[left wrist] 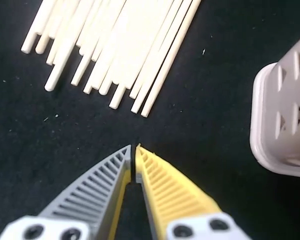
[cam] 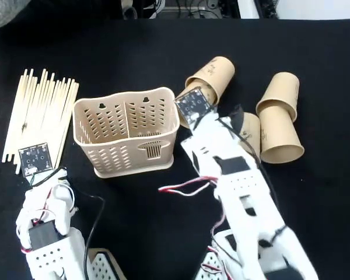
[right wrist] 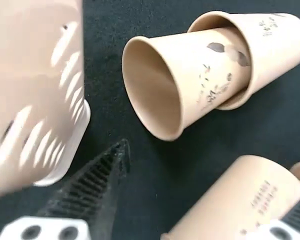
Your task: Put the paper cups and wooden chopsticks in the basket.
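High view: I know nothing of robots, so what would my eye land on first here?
A pale slotted basket stands in the middle of the black table, empty as far as shows. On its left lies a fan of wooden chopsticks, with the left tool shut just short of their ends. On its right, paper cups lie tipped over, some nested in pairs.

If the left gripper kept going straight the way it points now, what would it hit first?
Most likely the near ends of the chopsticks: the left gripper, shut, points at them across a bare strip of black table. The basket sits off to the side.
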`<state>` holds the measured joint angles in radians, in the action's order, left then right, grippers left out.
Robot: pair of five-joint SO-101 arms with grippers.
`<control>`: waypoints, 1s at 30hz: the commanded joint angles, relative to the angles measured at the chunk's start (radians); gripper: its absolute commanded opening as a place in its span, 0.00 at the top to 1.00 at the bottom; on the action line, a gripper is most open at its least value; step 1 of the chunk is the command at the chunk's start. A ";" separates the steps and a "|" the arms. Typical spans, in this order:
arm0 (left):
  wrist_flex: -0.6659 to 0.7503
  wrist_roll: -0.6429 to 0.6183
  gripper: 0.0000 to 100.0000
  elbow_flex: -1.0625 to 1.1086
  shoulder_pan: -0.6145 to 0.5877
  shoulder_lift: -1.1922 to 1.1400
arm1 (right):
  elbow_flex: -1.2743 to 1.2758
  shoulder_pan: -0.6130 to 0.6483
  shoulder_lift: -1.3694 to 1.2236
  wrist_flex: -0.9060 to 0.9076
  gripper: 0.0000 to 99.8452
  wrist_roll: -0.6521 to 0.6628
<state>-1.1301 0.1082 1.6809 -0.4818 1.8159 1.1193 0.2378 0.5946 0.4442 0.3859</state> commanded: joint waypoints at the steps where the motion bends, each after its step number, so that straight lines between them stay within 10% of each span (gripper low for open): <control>1: 0.005 0.012 0.97 0.019 -0.010 0.008 | -0.054 0.011 -0.127 -0.170 0.48 0.008; 6: 0.005 0.012 0.97 0.019 -0.010 0.008 | -0.114 -0.025 -0.331 -0.371 0.58 0.015; 13: 0.005 0.012 0.97 0.019 -0.005 0.008 | -0.085 -0.057 -0.444 -0.651 0.99 0.252; 20: 0.005 0.012 0.97 0.019 -0.004 0.008 | 0.064 -0.081 -0.268 -0.755 0.99 0.255; 30: 0.005 0.012 0.97 0.019 -0.004 0.008 | 0.085 -0.089 0.194 -0.321 0.99 0.250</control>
<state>-1.1301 0.1097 1.6809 -0.4818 1.8159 1.2298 0.1596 0.6360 -0.0069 0.6345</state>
